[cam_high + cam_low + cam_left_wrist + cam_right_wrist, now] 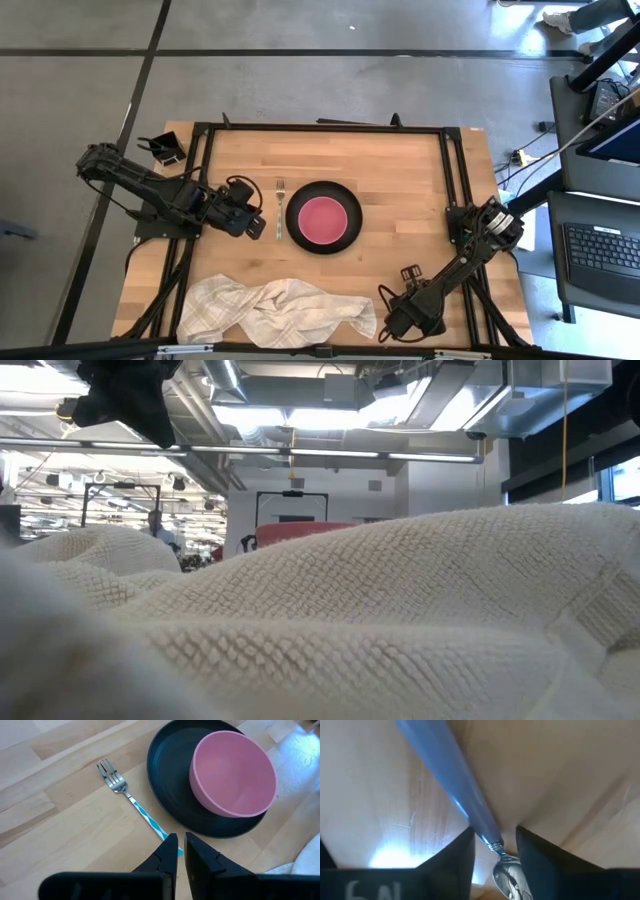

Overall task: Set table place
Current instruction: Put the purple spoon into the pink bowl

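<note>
A black plate (345, 238) with a pink bowl (323, 217) in it sits at the table's middle. A silver fork (280, 200) with a blue-and-white striped handle lies flat just left of the plate. My left gripper (179, 845) is shut to a thin slit in the air, left of the fork. My right gripper (495, 845) is open near the front edge, pointing down. Its fingers stand on either side of the neck of a spoon (450, 785) with a bluish-purple handle. The spoon is hidden under the gripper in the high view. My left gripper's fingertips (170, 844) hang high above the table, left of the fork. They do not touch the fork; it lies flat on the table. My right gripper has one finger (465, 845) right beside the spoon's handle (482, 827). I cannot tell whether it touches.
A crumpled white towel (280, 310) lies along the front edge, left of my right gripper, and fills the low view (380, 620). A small black holder (163, 150) stands at the far left corner. Bare wood (400, 170) lies right of the plate.
</note>
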